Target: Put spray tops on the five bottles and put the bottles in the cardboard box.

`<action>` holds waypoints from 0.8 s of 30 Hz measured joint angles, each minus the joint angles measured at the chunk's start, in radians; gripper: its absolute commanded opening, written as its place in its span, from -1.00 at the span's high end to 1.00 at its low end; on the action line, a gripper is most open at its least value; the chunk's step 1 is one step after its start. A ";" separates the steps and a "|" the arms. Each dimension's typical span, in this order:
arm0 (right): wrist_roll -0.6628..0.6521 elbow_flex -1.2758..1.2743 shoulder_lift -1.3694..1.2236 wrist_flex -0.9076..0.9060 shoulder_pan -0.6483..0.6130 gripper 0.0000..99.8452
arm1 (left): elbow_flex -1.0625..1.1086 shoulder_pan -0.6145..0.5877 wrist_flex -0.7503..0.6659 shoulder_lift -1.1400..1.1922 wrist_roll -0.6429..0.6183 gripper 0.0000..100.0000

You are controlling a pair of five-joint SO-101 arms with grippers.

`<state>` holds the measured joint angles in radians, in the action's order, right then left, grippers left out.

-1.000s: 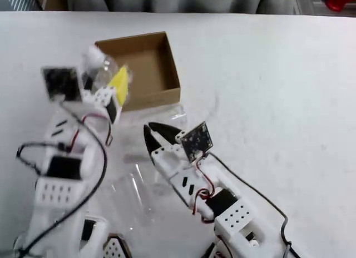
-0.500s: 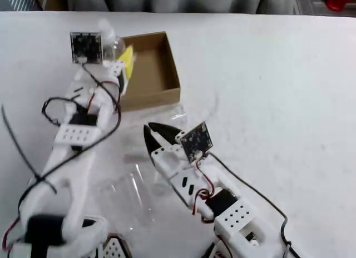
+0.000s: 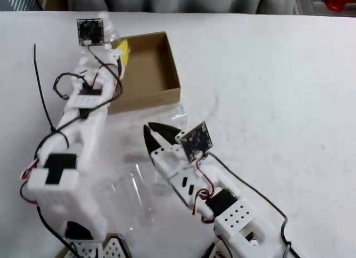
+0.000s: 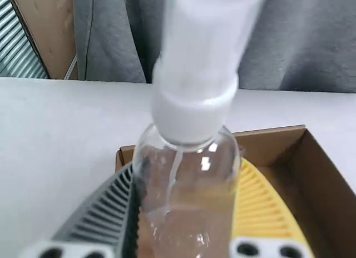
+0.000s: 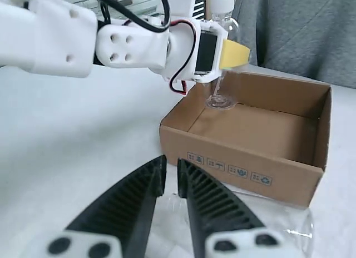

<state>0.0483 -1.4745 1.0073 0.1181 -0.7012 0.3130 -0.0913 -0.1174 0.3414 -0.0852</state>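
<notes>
On the white table point(image 3: 267, 74), the bottle point(image 4: 186, 174), clamped in the left gripper point(image 3: 115, 53), has been carried over the nine-o'clock edge of the cardboard box point(image 3: 150, 69); lowering remains; the right gripper point(image 5: 171, 163) is held nearly closed, empty.

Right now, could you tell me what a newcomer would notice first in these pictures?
The left claw stands out, gripping a clear bottle with a white spray top upright at the left edge of the cardboard box. Next comes the right claw, closed and low over the table in front of the box, with more bottles lying by it.
</notes>
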 measured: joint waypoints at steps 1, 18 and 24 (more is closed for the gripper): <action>0.000 0.000 0.000 0.000 0.000 0.97 | -0.023 -0.006 0.000 0.031 0.000 0.95; 0.000 0.000 0.000 0.000 0.008 0.97 | -0.390 -0.044 0.000 0.382 0.000 0.95; 0.000 0.000 0.000 0.000 0.006 0.97 | -0.434 -0.052 0.000 0.433 0.000 0.95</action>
<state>0.0483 -1.4745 1.0073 0.1181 -0.6951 -0.1212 -0.1435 -0.1174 0.7741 -0.0852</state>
